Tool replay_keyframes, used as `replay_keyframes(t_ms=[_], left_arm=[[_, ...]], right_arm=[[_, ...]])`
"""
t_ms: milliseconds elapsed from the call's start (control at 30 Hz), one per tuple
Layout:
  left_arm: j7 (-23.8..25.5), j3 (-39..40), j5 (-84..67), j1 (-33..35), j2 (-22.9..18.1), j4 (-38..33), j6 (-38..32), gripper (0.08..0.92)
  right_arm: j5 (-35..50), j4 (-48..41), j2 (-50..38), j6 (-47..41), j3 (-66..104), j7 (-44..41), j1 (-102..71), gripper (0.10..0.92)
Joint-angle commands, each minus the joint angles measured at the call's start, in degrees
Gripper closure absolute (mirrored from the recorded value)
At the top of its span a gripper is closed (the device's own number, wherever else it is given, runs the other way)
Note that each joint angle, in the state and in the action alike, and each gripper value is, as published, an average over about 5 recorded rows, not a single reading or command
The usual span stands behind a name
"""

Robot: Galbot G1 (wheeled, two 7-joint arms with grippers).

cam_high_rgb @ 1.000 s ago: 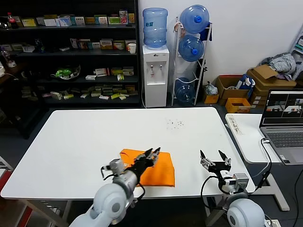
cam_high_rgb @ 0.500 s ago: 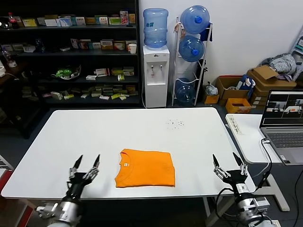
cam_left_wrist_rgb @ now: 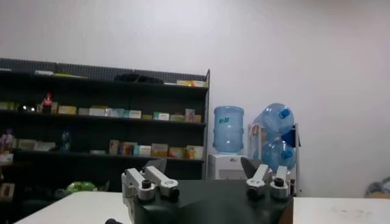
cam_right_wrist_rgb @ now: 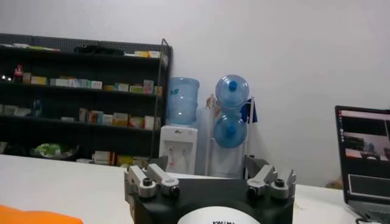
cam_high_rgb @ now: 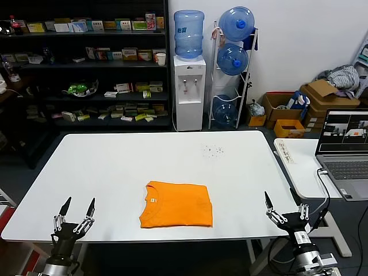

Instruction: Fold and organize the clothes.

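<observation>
Retreating to the bench's (cam_high_rgb: 115, 167) near corners, both grippers, left (cam_high_rgb: 73, 214) and right (cam_high_rgb: 286, 206), show spread, empty fingers, leaving the folded T-shirt (cam_high_rgb: 177, 204) lying between them, apparently done.

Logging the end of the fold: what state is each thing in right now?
T-shirt: folded into a flat rectangle, lying on the table, untouched.
Left gripper: open, empty, at the table's near left edge.
Right gripper: open, empty, at the near right corner.
Laptop: open, screen lit.
</observation>
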Motion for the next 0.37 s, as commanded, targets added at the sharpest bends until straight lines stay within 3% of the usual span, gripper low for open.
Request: replay_keyframes(t_ms=[33, 367], left_arm=[[3.06, -3.25, 1.23, 2.02, -1.00, 1.50, -3.90, 0.177], [3.37, -3.09, 1.40, 2.43, -1.08, 1.09, -3.73, 0.177]], right_arm=[[-0.55, -1.43, 1.06, 2.67, 1.42, -2.46, -0.47, 0.203], [-0.70, -1.68, 0.75, 2.52, 1.23, -2.26, -0.36, 0.203]])
